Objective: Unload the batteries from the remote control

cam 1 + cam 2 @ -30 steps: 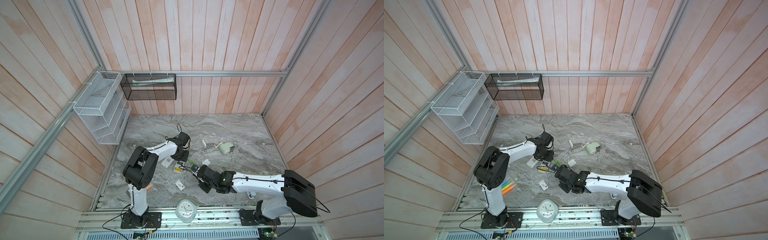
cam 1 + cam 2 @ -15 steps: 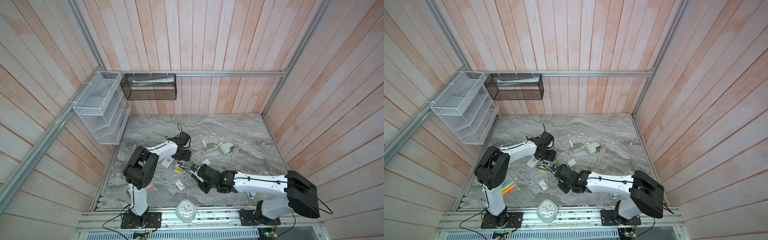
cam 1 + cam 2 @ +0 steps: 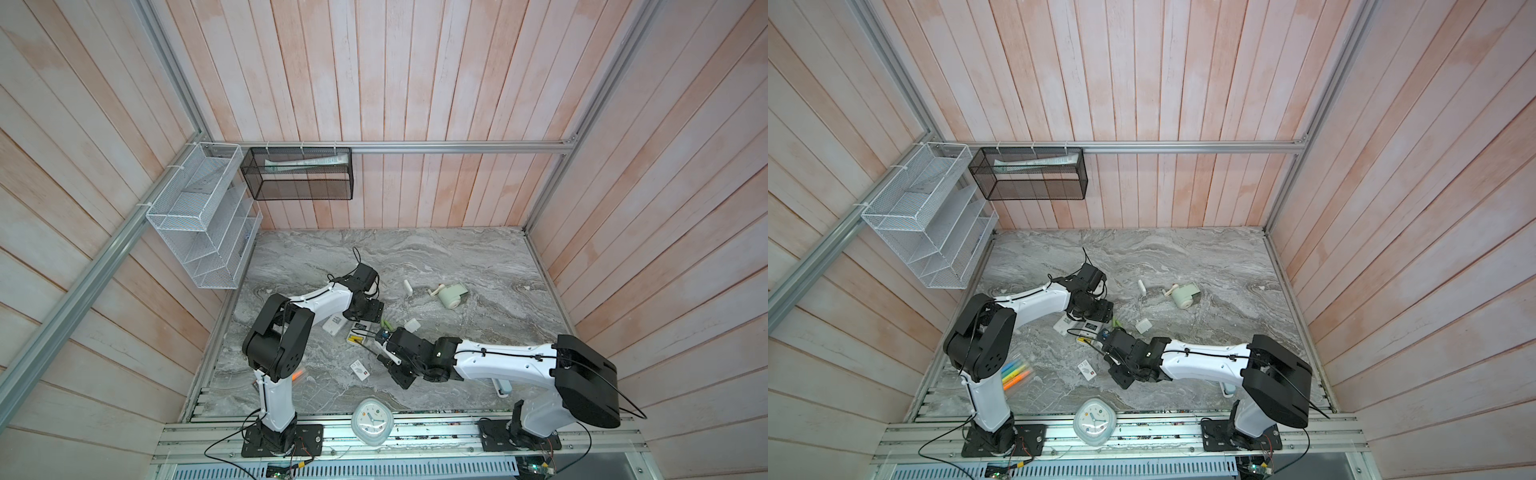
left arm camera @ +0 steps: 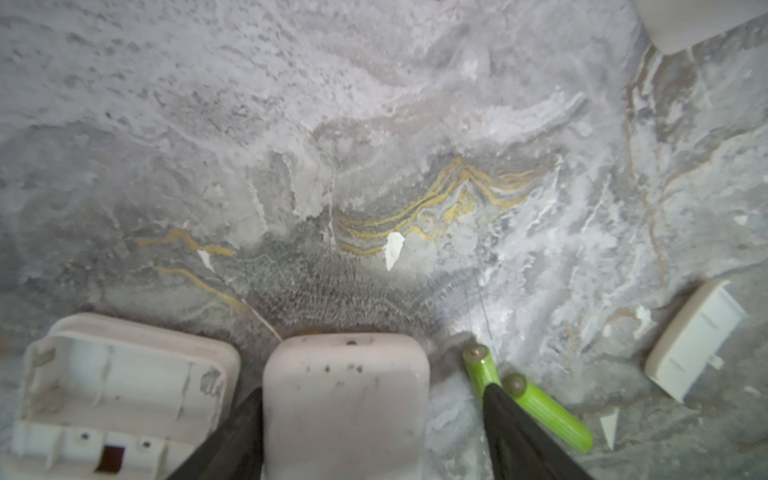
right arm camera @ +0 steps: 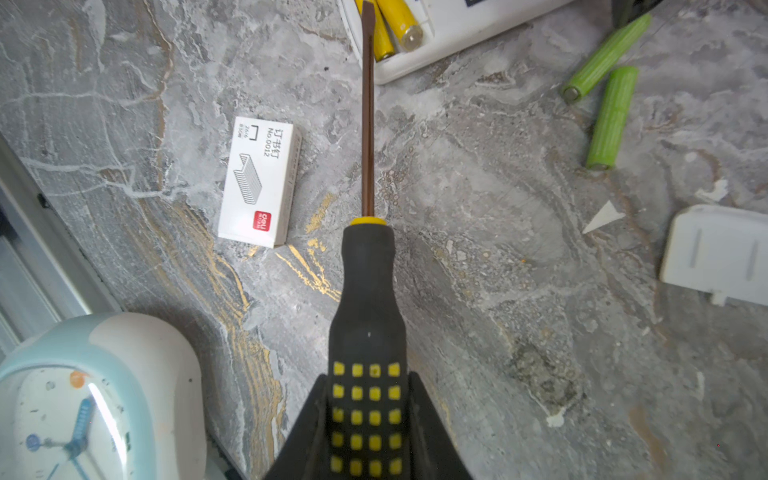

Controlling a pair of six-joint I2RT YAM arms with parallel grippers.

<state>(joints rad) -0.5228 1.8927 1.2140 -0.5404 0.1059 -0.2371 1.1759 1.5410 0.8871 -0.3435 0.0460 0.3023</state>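
Left gripper (image 4: 372,388): jaws spread wide, straddling a white casing (image 4: 345,428), a gap on one side, nothing gripped. Two lime green batteries (image 4: 548,415) lie on the marble table (image 4: 374,124) just beside one finger. Right gripper (image 5: 368,376): clamped on the screwdriver (image 5: 368,291), tip at two yellow batteries (image 5: 403,20) in the open remote control (image 5: 449,41)
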